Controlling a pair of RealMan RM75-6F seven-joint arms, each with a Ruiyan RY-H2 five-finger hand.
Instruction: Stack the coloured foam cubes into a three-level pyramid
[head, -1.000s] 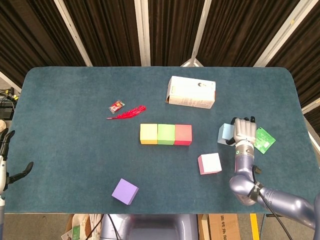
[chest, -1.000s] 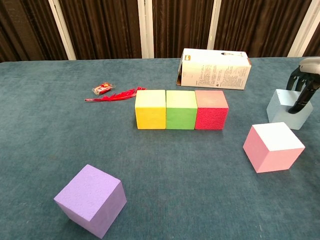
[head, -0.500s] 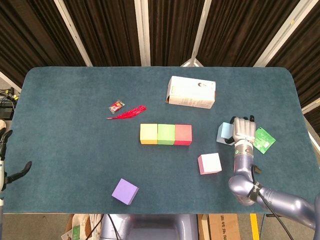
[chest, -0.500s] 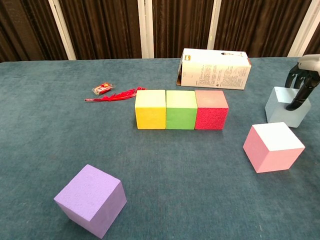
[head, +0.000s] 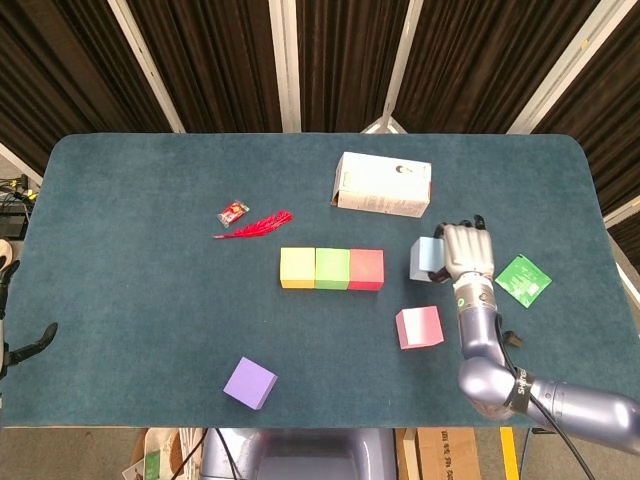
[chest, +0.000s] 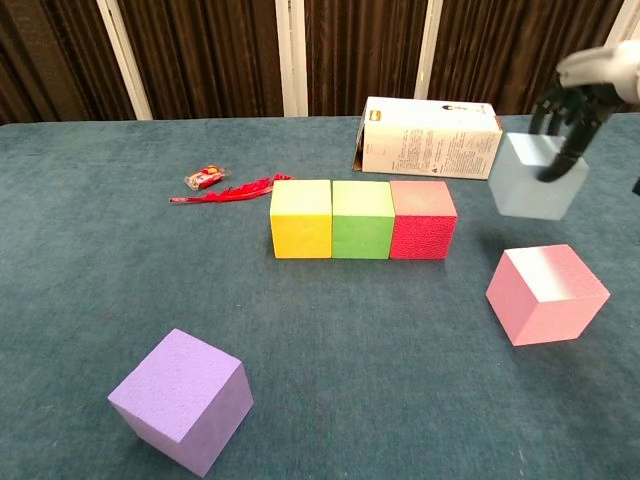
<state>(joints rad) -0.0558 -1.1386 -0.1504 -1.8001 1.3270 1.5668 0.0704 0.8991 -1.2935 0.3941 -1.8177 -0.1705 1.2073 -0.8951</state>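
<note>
Pale-blue cube (chest: 535, 183) now aloft in right hand (chest: 578, 92)

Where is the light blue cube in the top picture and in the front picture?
Head view: light blue cube right of centre, gripped by the right hand.
Chest view: upper right, lifted off the table, in front of the white box.
Shared landmark: the red cube ending the three-cube row, just left of it.

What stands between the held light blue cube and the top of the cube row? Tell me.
Nothing visible does. The right hand holds the light blue cube lifted clear of the table, right of the red cube. The tops of the row are bare; the pink cube sits nearer the robot, off that line.
</note>
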